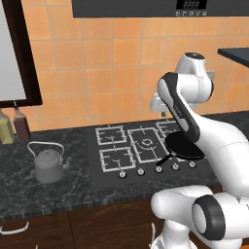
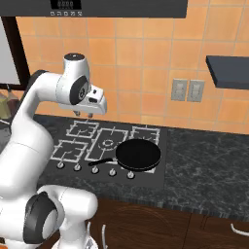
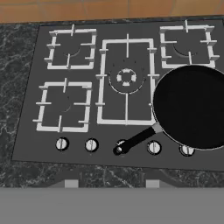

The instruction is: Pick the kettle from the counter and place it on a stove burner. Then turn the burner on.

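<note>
So far the pick-up has not begun: the kettle (image 1: 48, 164) sits untouched on the dark bench (image 1: 19, 185), well off to the left of the fingers (image 2: 85, 115) and lower than they are, beside the cooktop's left edge. The fingers hang high over the rear of the cooktop, pointing down, and hold nothing; whether they stand apart or together I cannot tell.

The next move, as I judge it, calls for a long swing leftward and down to catch the thin arched handle.

Below the fingers lies the stove burner (image 3: 70, 48), its grate bare. A black frying pan (image 3: 192, 107) covers the front-right grate, its handle reaching toward the row of knobs (image 3: 91, 145), which may crowd a later turn. A brown bottle and a yellow one stand behind the kettle against the wall.
</note>
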Robot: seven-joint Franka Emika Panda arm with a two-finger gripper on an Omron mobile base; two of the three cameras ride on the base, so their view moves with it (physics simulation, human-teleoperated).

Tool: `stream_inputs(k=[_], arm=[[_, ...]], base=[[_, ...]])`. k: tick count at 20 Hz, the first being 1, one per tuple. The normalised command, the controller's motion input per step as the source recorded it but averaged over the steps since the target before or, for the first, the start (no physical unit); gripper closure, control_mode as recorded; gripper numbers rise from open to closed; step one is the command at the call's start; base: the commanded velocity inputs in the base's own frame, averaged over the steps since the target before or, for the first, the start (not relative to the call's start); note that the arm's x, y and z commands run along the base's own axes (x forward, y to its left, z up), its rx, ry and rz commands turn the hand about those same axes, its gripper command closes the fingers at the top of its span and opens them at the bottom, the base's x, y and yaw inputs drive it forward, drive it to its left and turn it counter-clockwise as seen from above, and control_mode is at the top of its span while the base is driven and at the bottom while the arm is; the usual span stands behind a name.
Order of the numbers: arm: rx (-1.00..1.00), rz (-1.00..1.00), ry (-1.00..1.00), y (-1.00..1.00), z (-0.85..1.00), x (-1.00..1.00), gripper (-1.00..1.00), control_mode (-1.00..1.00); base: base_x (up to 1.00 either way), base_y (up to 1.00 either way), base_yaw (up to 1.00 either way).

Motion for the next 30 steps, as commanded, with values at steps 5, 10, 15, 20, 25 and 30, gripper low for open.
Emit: stream_inputs(k=[5, 10, 15, 20, 25, 30], arm=[[-0.06, 0.07, -0.13, 0.58, -0.09, -0.54, -1.00, -1.00], [-0.02, 0.12, -0.01, 0.94, -0.18, -0.43, -1.00, -1.00], [-0.03, 0.13, 0.03, 1.00, -0.09, 0.00, -1.00, -1.00], [-0.07, 0.29, 0.20, 0.98, 0.00, 0.46, -1.00, -1.00], [-0.11, 0.34, 0.36, 0.76, -0.01, 0.75, -1.00, -1.00], [-0.02, 0.26, 0.14, 0.35, -0.50, 0.38, -1.00, -1.00]], base=[[0.00, 0.00, 0.00], [0.00, 0.00, 0.00], [0.00, 0.00, 0.00], [0.00, 0.00, 0.00], [0.00, 0.00, 0.00], [0.00, 0.00, 0.00]])
